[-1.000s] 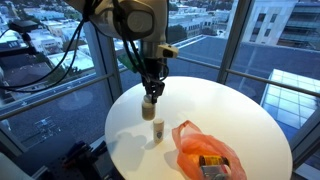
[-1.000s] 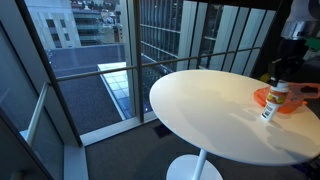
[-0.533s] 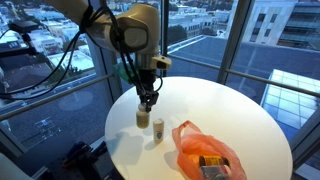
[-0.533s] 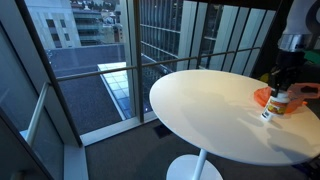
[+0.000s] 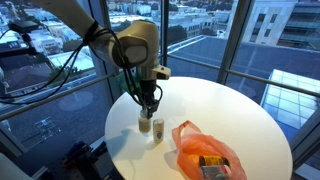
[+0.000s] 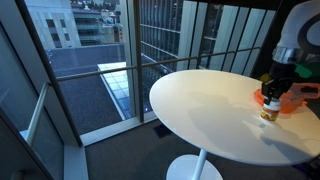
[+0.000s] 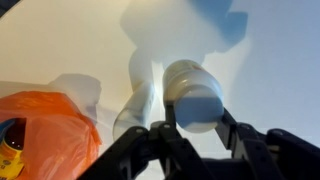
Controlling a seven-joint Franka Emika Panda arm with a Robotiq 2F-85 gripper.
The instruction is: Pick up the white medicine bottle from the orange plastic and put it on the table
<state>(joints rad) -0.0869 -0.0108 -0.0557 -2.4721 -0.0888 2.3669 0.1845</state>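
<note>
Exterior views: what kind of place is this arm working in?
Probably a high-rise office or lounge: floor-to-ceiling windows, city buildings outside, and a round white pedestal table.

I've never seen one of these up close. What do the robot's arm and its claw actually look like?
The arm is white and chunky, built of rounded, drum-like joints. It ends in a black gripper with two dark, angular fingers. Loose black cables hang beside it in an exterior view. No markings are legible at this size.
</note>
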